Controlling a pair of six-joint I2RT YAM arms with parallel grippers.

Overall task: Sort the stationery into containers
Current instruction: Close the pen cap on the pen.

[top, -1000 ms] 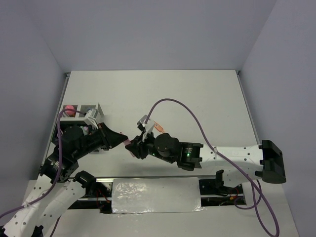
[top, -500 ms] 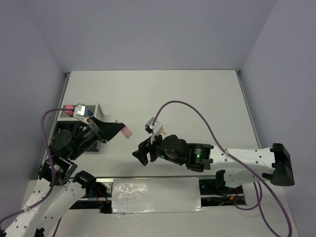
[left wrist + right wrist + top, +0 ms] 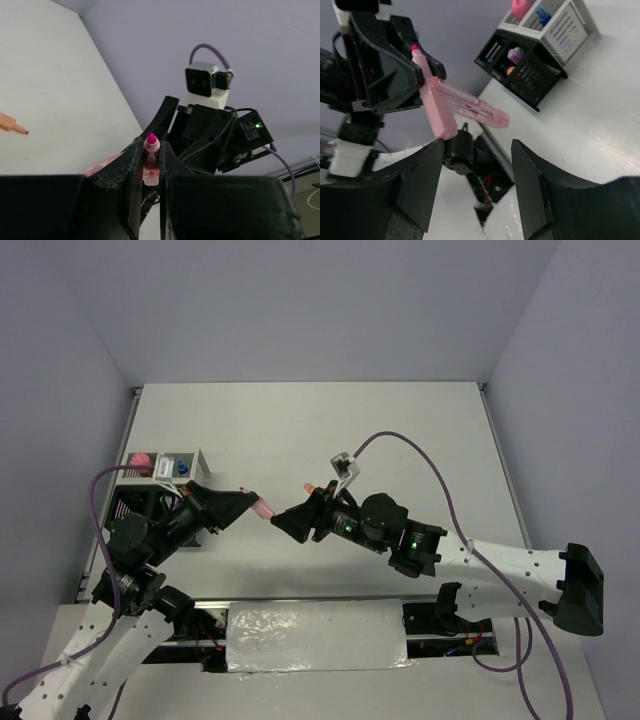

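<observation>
My left gripper (image 3: 240, 504) is shut on a pink highlighter pen (image 3: 262, 508), held above the table. In the left wrist view the pen (image 3: 151, 150) stands clamped between the fingers, its magenta tip up. Just right of it my right gripper (image 3: 288, 523) is open and holds nothing; in its own view the pen (image 3: 445, 107) hangs ahead of the spread jaws (image 3: 477, 144), apart from them. An orange pen (image 3: 310, 486) lies on the table. The containers (image 3: 195, 462) stand at the left, with a white pair (image 3: 575, 22) and a black pair (image 3: 532, 75) holding several items.
The left arm covers part of the black compartments (image 3: 125, 505). The table's left edge runs just beyond the organizer. The right arm's purple cable (image 3: 420, 455) arcs over the table's middle.
The right gripper opened off the pink pen and drew back to the right. The left gripper kept the pen and shifted slightly.
</observation>
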